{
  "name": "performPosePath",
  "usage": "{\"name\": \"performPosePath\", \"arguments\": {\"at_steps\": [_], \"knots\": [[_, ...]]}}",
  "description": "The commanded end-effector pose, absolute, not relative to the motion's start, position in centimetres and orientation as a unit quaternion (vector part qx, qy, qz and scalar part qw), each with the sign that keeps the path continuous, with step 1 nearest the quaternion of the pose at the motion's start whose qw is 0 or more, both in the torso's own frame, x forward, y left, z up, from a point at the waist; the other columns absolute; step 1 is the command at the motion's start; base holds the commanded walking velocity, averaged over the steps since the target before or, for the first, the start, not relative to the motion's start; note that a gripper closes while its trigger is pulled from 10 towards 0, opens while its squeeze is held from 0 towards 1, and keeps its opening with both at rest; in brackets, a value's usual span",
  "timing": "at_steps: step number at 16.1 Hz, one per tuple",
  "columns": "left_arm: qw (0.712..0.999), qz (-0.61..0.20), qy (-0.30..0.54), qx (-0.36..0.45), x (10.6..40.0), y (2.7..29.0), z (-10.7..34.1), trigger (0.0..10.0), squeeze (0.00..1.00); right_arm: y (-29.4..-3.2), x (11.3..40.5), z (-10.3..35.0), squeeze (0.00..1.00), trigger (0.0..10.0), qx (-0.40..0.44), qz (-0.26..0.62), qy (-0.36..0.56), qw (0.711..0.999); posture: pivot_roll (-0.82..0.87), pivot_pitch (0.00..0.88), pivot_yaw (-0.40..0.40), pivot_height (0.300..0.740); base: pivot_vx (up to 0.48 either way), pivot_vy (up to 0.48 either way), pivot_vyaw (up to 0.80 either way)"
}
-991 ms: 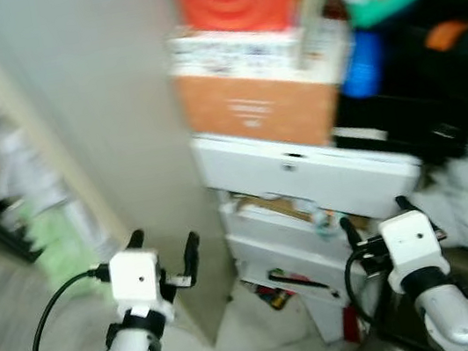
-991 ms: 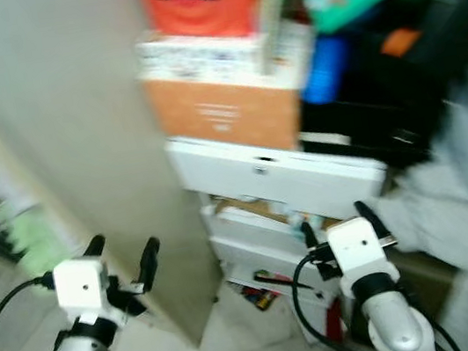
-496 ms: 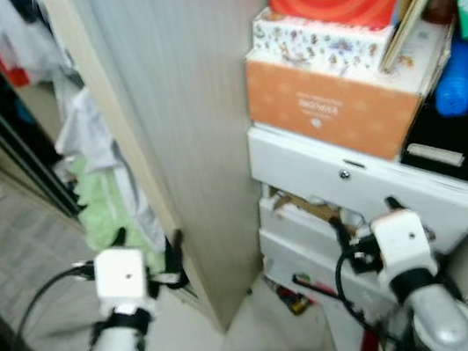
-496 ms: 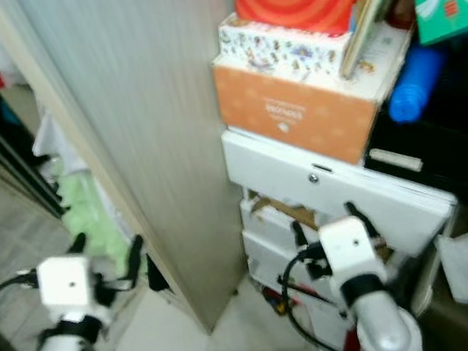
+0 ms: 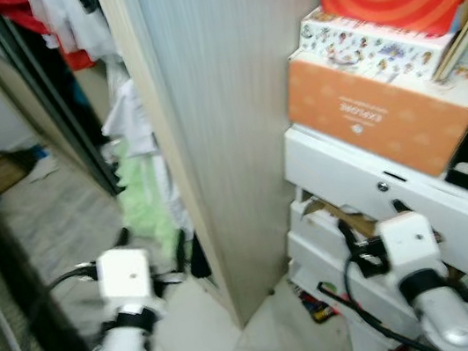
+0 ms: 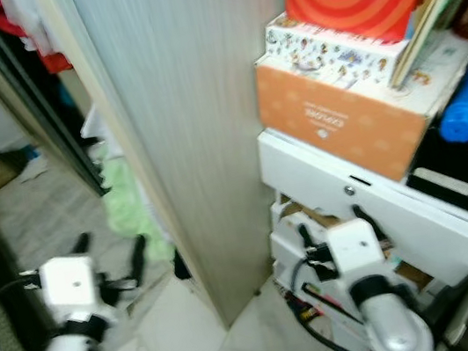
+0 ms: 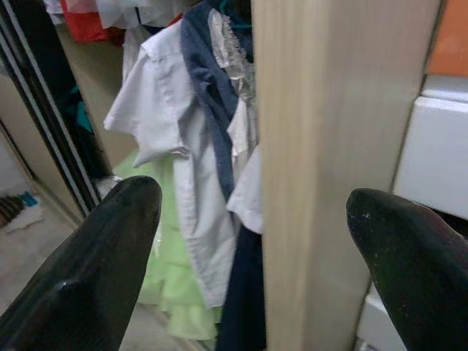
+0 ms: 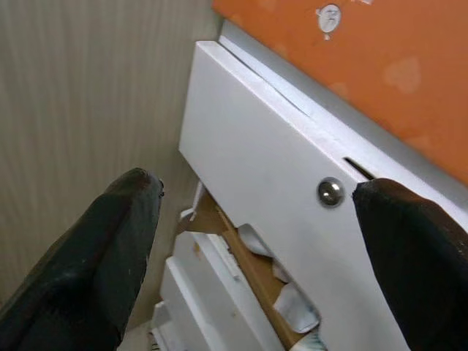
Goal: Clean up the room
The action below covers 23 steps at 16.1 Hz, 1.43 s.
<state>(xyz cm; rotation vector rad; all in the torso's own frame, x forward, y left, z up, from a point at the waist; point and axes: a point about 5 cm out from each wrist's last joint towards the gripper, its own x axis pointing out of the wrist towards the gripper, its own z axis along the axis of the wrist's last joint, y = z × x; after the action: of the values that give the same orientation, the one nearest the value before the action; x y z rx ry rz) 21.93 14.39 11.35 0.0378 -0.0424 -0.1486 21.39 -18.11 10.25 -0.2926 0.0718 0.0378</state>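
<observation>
The left gripper (image 7: 252, 241) is hanging with its fingers spread apart and empty, facing the edge of a pale wooden panel (image 5: 224, 115) and the clothes (image 7: 186, 168) hanging just beside it. The right gripper (image 8: 252, 241) is likewise gaping wide, holding nothing, before a white drawer unit (image 5: 397, 194) bearing an orange box (image 5: 376, 113).

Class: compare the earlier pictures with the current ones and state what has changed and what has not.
The camera swung to the robot's left: the hanging clothes came into view. The things themselves did not move. Left end effector and right end effector stayed open and empty before the pale wooden panel and white drawer unit.
</observation>
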Motion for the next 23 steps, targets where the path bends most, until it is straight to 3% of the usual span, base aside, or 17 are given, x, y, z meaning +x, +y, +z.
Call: {"name": "performPosePath", "arguments": {"at_steps": [1, 13, 19, 23], "knots": [[0.997, -0.064, -0.013, 0.028, 21.83, 15.08, 11.13, 10.0, 0.0, -17.69, 21.62, 10.53, 0.0, 10.0, -0.138, 0.027, 0.029, 0.99, -0.05, 0.084, 0.001, 0.74, 0.0, 0.0, 0.57], [0.997, -0.068, -0.011, 0.028, 22.03, 14.96, 11.24, 10.0, 0.0, -17.33, 21.77, 10.11, 0.0, 10.0, -0.13, 0.036, 0.035, 0.99, -0.05, 0.098, -0.004, 0.74, 0.0, 0.0, 0.73], [0.997, -0.069, -0.001, 0.019, 22.19, 14.91, 10.97, 10.0, 0.0, -17.29, 21.81, 10.05, 0.0, 10.0, -0.131, 0.038, 0.037, 0.99, -0.05, 0.1, -0.003, 0.74, 0.0, 0.0, 0.0], [0.997, -0.077, -0.003, 0.023, 22.27, 14.65, 11.06, 10.0, 0.0, -17.21, 21.82, 9.96, 0.0, 10.0, -0.138, 0.039, 0.038, 0.989, -0.05, 0.101, -0.004, 0.74, 0.0, 0.0, 0.8]]}}
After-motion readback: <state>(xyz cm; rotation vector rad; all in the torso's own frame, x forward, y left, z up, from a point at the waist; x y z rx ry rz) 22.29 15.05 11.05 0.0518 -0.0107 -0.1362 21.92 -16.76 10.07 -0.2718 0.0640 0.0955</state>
